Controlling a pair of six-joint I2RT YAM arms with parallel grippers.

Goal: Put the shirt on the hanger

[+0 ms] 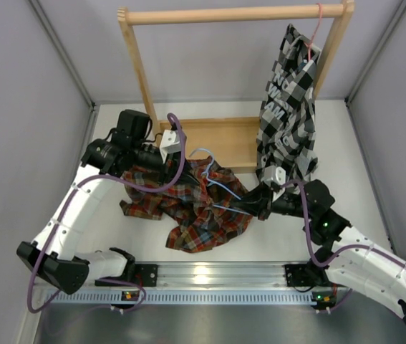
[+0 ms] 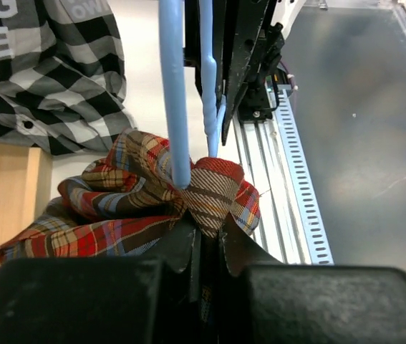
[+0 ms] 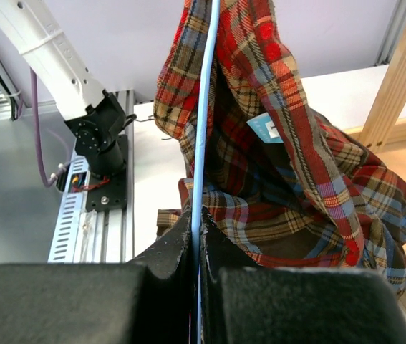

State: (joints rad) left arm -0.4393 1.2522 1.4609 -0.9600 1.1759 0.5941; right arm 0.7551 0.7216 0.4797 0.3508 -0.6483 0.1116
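Note:
The plaid shirt hangs bunched over the white table between the arms. The light-blue hanger pokes out of its folds. My left gripper is shut on a fold of the shirt, with the hanger's bars rising just in front of it. My right gripper is shut on the hanger's thin bar, which runs up into the lifted shirt.
A wooden rack stands at the back with a wooden base. A black-and-white checked shirt hangs from it on a pink-red hanger. A metal rail runs along the near edge.

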